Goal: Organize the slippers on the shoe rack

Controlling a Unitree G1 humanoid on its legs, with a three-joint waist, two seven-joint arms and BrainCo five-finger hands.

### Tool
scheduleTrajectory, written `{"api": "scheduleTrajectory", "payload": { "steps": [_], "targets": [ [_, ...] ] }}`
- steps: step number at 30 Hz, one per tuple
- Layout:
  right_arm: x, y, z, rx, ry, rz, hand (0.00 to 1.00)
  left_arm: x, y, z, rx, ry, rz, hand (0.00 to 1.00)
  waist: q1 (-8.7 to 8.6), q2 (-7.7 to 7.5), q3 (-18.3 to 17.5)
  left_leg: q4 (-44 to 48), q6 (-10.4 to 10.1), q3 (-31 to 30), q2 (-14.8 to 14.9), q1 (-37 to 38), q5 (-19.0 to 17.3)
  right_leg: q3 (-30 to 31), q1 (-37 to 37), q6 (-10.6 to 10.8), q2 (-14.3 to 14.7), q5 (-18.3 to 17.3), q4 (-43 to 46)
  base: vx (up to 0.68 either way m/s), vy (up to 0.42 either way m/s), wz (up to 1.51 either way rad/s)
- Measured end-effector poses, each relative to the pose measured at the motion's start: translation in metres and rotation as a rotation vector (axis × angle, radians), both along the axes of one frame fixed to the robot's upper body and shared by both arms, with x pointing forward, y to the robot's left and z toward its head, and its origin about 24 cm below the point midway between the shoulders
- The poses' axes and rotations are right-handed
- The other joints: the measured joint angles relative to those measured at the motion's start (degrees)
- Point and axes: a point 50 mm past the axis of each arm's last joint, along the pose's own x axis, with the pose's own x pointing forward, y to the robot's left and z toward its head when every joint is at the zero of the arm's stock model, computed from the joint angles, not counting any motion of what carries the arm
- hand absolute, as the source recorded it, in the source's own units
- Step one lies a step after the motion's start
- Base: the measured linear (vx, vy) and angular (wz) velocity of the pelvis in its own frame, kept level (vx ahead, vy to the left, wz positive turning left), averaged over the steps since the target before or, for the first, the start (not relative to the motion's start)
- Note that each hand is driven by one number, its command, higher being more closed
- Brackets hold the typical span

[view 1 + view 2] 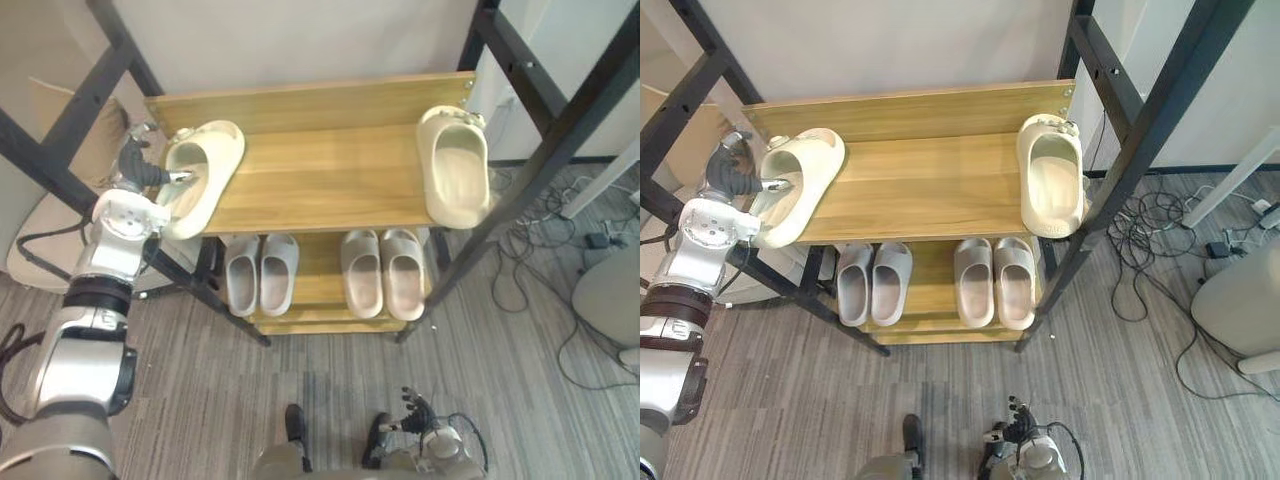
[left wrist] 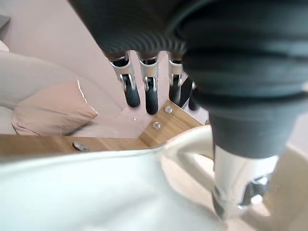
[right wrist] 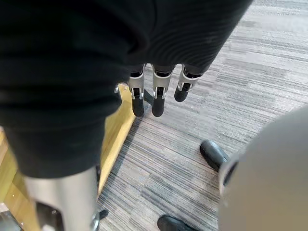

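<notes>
One big wooden shoe rack [image 1: 320,195] stands in front of us. On its lower shelf sit a grey pair [image 1: 260,272] and a paler pair [image 1: 383,270], side by side and neat. Up on the top shelf we see two cream slippers, well apart. The right cream slipper [image 1: 455,165] lies at the right end, close to the front edge. The left cream slipper [image 1: 212,160] lies at the left end, turned slantwise, with its heel hanging off the corner. Our left hand [image 1: 148,182] is on that one. Its fingers [image 2: 150,94] are straight and reach past the slipper without touching it, while the thumb [image 2: 231,178] points down into the slipper's mouth. Our right hand [image 1: 425,428] hangs low near the floor, its fingers [image 3: 158,98] straight and holding nothing. We think these slippers are light, squashy foam, a bit bendy and not slippery. A pinch on the thick side wall or the top strap should lift one easily.
</notes>
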Motion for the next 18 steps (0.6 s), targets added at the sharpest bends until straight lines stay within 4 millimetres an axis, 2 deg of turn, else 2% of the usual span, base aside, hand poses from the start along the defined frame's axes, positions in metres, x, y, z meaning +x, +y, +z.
{"api": "scheduleTrajectory", "payload": {
  "steps": [4, 18],
  "targets": [
    [-0.0003, 0.0040, -0.0004, 0.011, 0.000, 0.000, 0.00, -0.0018, 0.0057, 0.0010, 0.028, 0.016, 0.023, 1.00, -0.01, 0.00, 0.07, 0.00, -0.05, 1.18, 0.18, 0.09, 0.03, 0.93, -0.37, 0.12, 0.14, 0.16, -0.06, -0.04, -0.009, -0.13],
    [-0.0006, 0.0050, -0.0004, 0.014, -0.003, -0.001, 0.00, -0.0018, 0.0058, 0.0008, 0.034, 0.018, 0.026, 1.00, 0.09, 0.02, 0.08, 0.00, -0.11, 1.38, -0.09, 0.18, 0.53, 1.85, -0.11, -0.11, 0.05, 1.64, -0.23, 0.00, 0.000, 0.00]
  ]
}}
